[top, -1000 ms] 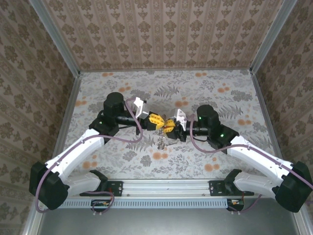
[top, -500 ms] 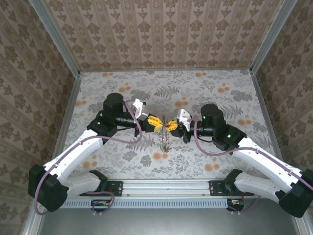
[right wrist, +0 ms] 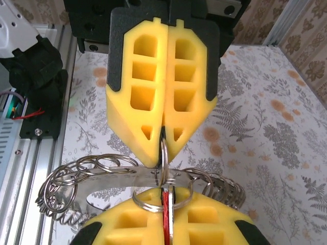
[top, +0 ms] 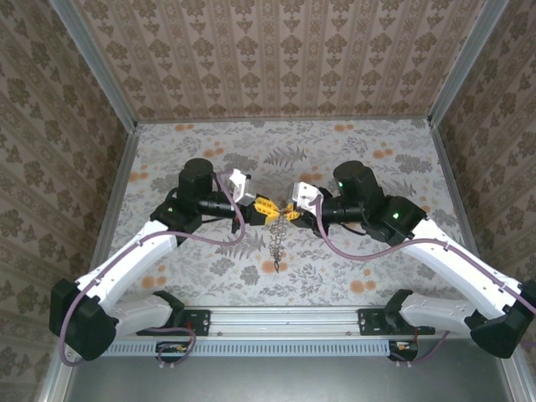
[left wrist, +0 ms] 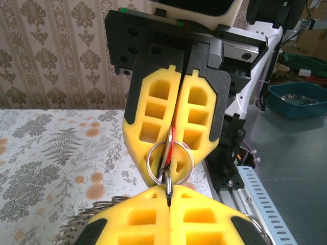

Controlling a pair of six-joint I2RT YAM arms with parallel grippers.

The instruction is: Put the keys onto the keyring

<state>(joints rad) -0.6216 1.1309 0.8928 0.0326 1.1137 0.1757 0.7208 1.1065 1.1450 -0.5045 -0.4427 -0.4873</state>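
Top view: we log left gripper (top: 270,207) and right gripper (top: 293,209), both pressed together, tip to tip above the patterned counter (top: 377,167). The keys (top: 275,243) dangle below, a grey metal string.
Left wrist: thin shiny keyring (left wrist: 148,161), pinched by both. We fear smooth wire slipping from soft yellow pads (left wrist: 134,145).
Right wrist: keys (right wrist: 71,178) fan in wiry loops. A tug could spill them.

Two white-and-black robot arms (top: 126,264), left gripper (top: 268,206) and right gripper (top: 293,212) with four yellow foam fingers (right wrist: 138,76), one thin shiny metal keyring (left wrist: 148,163), one red plastic sliver (right wrist: 164,206), and dull grey metal keys (right wrist: 71,184) too crowded to count.
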